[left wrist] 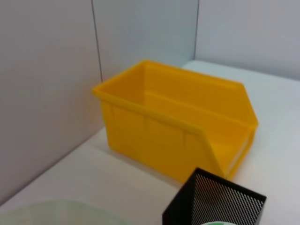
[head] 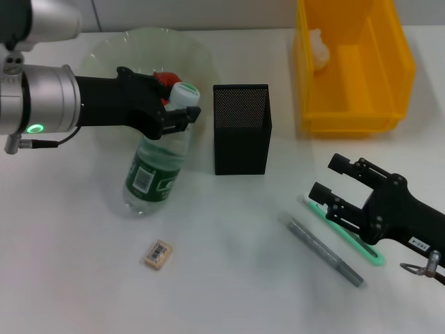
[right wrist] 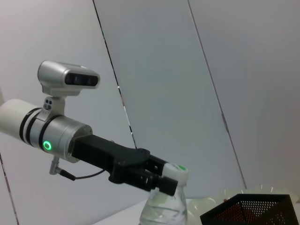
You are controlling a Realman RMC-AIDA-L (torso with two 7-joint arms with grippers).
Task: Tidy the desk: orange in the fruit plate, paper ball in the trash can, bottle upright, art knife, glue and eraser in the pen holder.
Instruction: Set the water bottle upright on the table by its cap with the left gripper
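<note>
My left gripper [head: 177,115] is shut on the neck of the clear bottle [head: 154,167], just under its white cap [head: 185,91]. The bottle has a green label and is held tilted in front of the fruit plate [head: 118,49]. The right wrist view shows the same grip [right wrist: 161,182] on the bottle [right wrist: 164,208]. A reddish orange [head: 165,76] lies in the plate, half hidden behind the fingers. The eraser [head: 158,253] lies near the front. My right gripper [head: 328,179] is open above the green art knife [head: 348,238], with the grey glue stick [head: 323,250] beside it. A paper ball [head: 318,49] sits in the yellow trash can [head: 354,104].
The black mesh pen holder [head: 241,132] stands mid-table, just right of the bottle. The left wrist view shows the yellow bin [left wrist: 178,136], the pen holder's rim [left wrist: 215,204] and the plate's edge [left wrist: 61,208] against grey wall panels.
</note>
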